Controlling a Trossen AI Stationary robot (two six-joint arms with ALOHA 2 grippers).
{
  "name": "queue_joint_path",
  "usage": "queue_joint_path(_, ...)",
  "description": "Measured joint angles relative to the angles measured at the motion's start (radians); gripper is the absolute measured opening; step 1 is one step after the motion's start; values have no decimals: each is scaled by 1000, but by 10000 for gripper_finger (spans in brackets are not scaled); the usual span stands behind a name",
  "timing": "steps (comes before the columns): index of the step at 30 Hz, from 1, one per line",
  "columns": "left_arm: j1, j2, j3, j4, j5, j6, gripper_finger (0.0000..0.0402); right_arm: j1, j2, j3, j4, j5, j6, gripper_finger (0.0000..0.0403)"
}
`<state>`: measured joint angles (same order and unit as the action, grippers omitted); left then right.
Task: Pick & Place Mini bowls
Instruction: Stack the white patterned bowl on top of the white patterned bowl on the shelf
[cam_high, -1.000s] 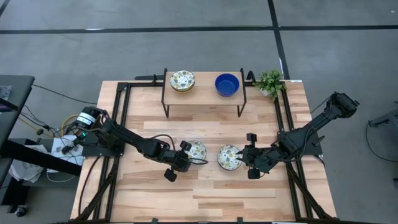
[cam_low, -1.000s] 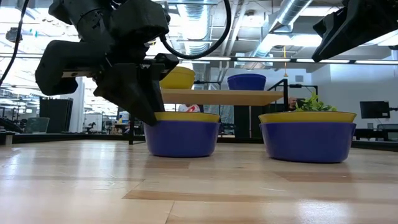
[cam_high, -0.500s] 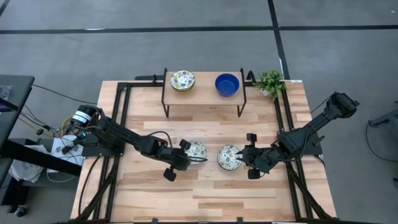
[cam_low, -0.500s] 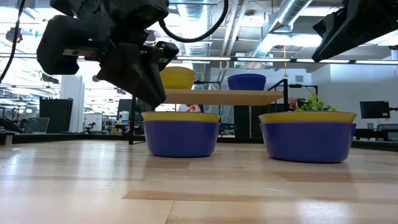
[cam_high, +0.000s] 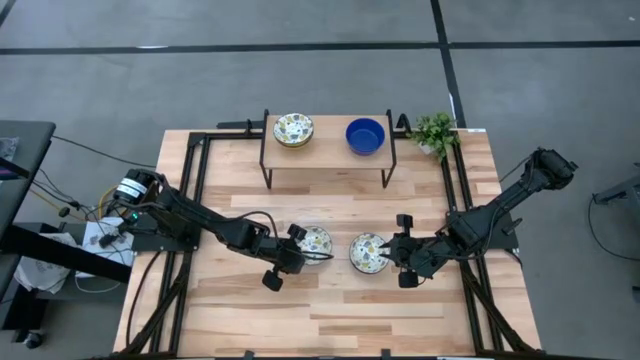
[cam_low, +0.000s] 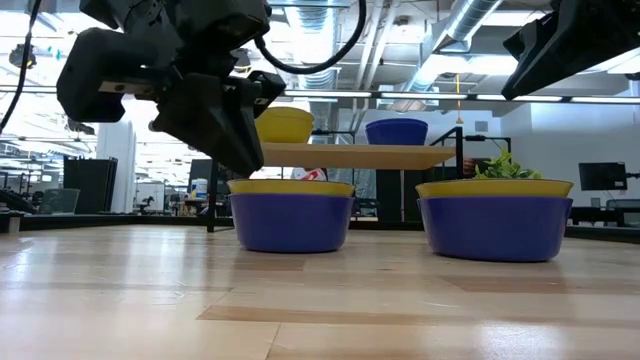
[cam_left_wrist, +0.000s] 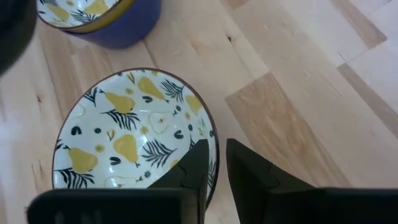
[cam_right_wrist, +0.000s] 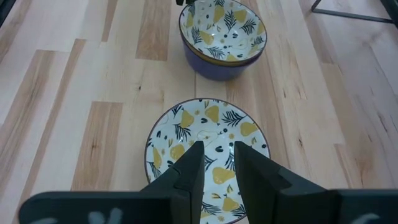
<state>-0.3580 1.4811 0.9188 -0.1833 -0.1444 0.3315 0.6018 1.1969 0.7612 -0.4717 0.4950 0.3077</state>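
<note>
Two robot arms reach over a wooden table (cam_high: 330, 300), each gripper poised above a small patterned bowl.

Since a second ago the left arm has lifted slightly, so the left gripper (cam_left_wrist: 214, 163) now sits above the near rim of the left bowl (cam_high: 314, 241) rather than down beside it; its fingers are narrow, straddling the rim without clearly pinching it. The right arm has not moved: the right gripper (cam_right_wrist: 217, 163) has its narrowly parted fingers well above the right bowl (cam_high: 368, 252). At the table's far edge, a raised shelf (cam_high: 328, 147) carries a third patterned bowl (cam_high: 293, 129) and a solid blue bowl (cam_high: 365, 136), well apart. A small green plant (cam_high: 434, 132) stands just beside the shelf. The three patterned bowls and the blue bowl on the shelf are empty.
</note>
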Motion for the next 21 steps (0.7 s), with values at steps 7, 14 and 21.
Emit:
queue_joint_path(7,0,6,-14,9,2,0,72,0,0,0,1,0,7,79)
queue_joint_path(14,0,6,-32,48,6,0,73,0,0,0,-2,0,7,79)
queue_joint_path(21,12,6,-53,72,18,0,73,0,0,0,-3,0,7,79)
